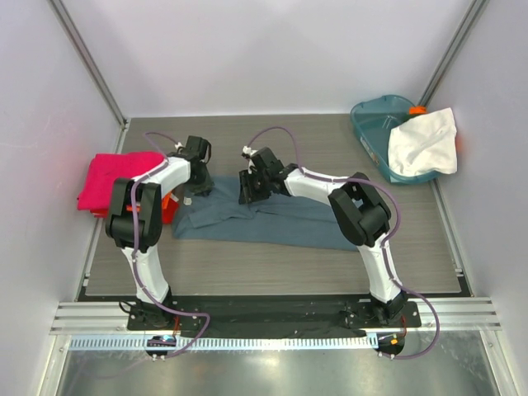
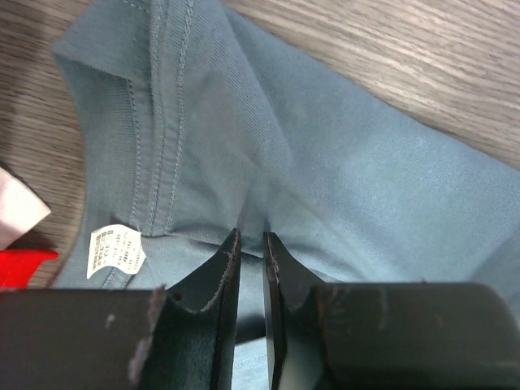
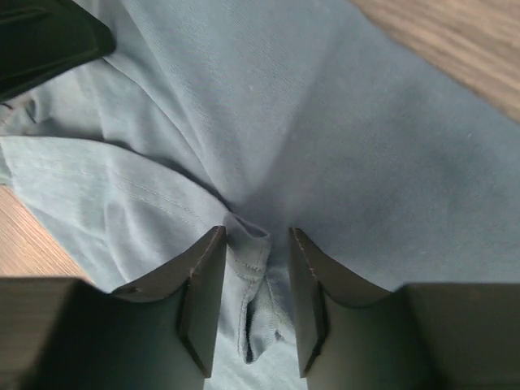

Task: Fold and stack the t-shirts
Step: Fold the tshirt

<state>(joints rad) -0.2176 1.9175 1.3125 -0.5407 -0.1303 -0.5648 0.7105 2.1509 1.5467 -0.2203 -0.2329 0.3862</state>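
While both arms reach in over the middle of the wood-grain tabletop, you have the slate blue-grey cloth t-shirt lying there as a wide, rumpled band. Its long lower edge runs roughly along the near edge, with a strip of bare wood between them.

Your left gripper sits at the shirt's far left end, just beside the collar and its small white label. Its jaws are drawn in to a thin slit, and creases in the cloth run straight up into the tips, but it is just opening over the shirt, with no fold pinched.

Your right gripper is close by over the middle of the shirt's width. Its jaws stand partly apart with a bunched, stitched fold between them. You cannot tell whether they press it or only stand around it.

At the left edge lies the folded magenta pink cloth shirt, close against the side wall. The orange-red cloth peeks out under your left arm, between the pink and the blue-grey shirts.

In the far right corner the teal plastic tub holds the white cloth shirt, which drapes over its rim. Bare wood lies between the tub and the blue-grey shirt, and along the far edge behind both grippers.
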